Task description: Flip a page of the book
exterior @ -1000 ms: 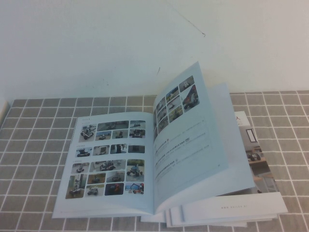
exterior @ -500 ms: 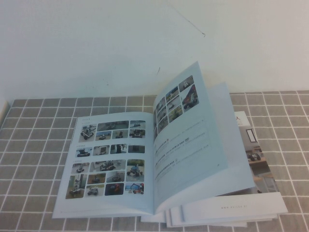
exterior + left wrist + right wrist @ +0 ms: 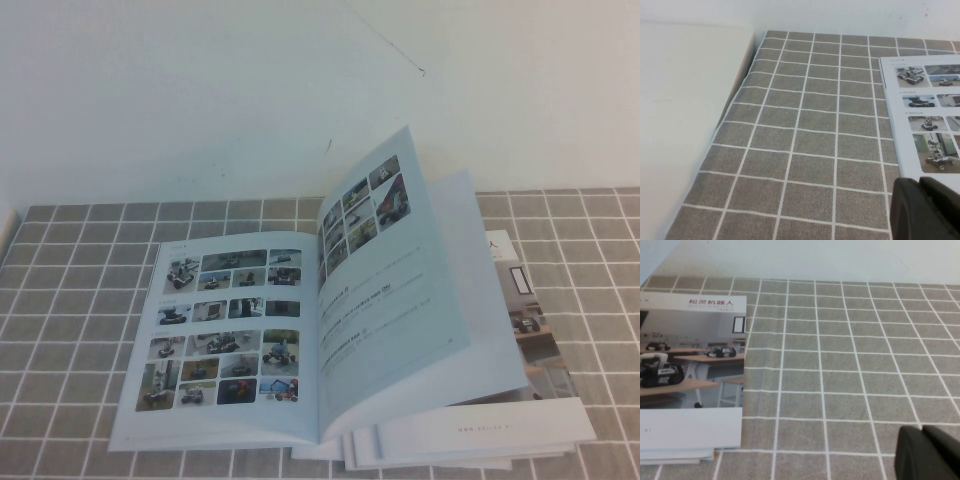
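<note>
The book (image 3: 300, 330) lies open on the grey checked cloth (image 3: 70, 300). The page (image 3: 225, 330), with its grid of small vehicle photos, rests flat on the book's left side. A leaf (image 3: 385, 290) with few photos above text lines stands half raised on the right, with a plain white leaf (image 3: 490, 310) behind it. My left gripper (image 3: 920, 184) is shut and empty, hovering just off the book's left page (image 3: 925, 115). My right gripper (image 3: 922, 432) is shut and empty over bare cloth, to the right of the book. Neither arm shows in the high view.
Plainer white booklets (image 3: 470, 430) with a room photo (image 3: 690, 365) are stacked under the book's right half. A white wall (image 3: 250, 90) rises behind the table. At the far left, the cloth (image 3: 805, 125) ends against a cream surface (image 3: 685, 100).
</note>
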